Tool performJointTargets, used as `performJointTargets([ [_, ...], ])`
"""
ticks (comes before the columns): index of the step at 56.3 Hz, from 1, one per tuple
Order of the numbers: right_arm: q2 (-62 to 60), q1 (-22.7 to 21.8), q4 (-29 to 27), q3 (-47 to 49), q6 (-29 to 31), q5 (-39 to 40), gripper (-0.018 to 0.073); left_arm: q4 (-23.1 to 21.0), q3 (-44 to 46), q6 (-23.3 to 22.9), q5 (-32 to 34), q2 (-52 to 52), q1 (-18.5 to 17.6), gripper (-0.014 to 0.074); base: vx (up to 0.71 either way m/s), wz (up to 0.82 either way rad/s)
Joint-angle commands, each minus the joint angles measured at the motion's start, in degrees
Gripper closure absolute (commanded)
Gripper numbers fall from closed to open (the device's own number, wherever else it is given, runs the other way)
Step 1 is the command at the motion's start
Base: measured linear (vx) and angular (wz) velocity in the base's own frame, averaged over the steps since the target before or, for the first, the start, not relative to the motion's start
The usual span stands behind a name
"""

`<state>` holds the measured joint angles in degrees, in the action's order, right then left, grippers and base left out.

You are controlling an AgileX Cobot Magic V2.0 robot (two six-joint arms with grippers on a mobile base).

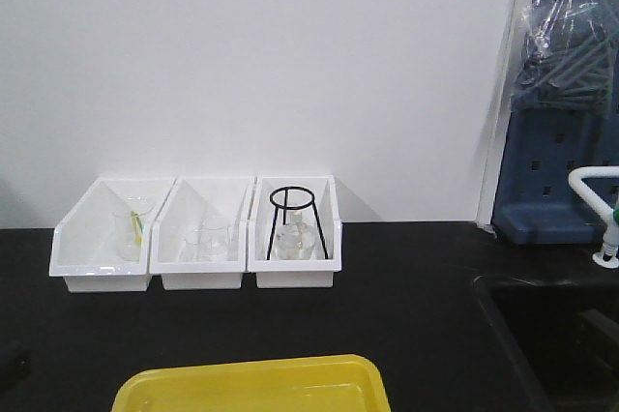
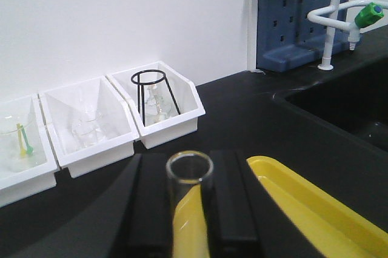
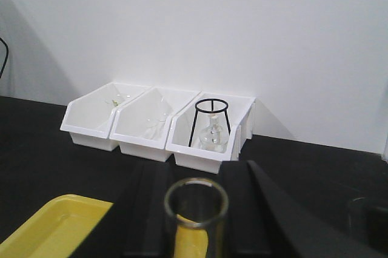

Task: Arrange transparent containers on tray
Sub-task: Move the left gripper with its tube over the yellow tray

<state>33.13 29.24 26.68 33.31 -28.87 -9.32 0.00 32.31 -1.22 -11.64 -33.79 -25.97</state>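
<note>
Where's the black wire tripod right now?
Front view, centre: the tripod stands in the rightmost bin of three white ones along the wall, over a glass flask, beyond the yellow tray.

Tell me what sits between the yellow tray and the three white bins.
Nothing. In the front view, only bare black countertop separates the yellow tray from the white bins.

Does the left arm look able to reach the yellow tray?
Probably yes: the left gripper, shut and empty, is close by the tray, nothing between.
</note>
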Motion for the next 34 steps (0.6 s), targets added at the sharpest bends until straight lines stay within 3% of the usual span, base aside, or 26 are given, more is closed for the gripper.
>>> performJointTargets([
  [1, 0.0, 0.0, 0.6, 1.7, 0.1, 4.3, 0.0571, -0.5, 1.7, -0.6, 4.7, -0.2, -0.3, 0.0594, 0.05, -0.05],
  [34, 0.0, 0.0, 0.6, 1.7, 0.1, 4.3, 0.0571, -0.5, 1.7, -0.6, 4.7, -0.2, -0.3, 0.0594, 0.01, -0.01],
])
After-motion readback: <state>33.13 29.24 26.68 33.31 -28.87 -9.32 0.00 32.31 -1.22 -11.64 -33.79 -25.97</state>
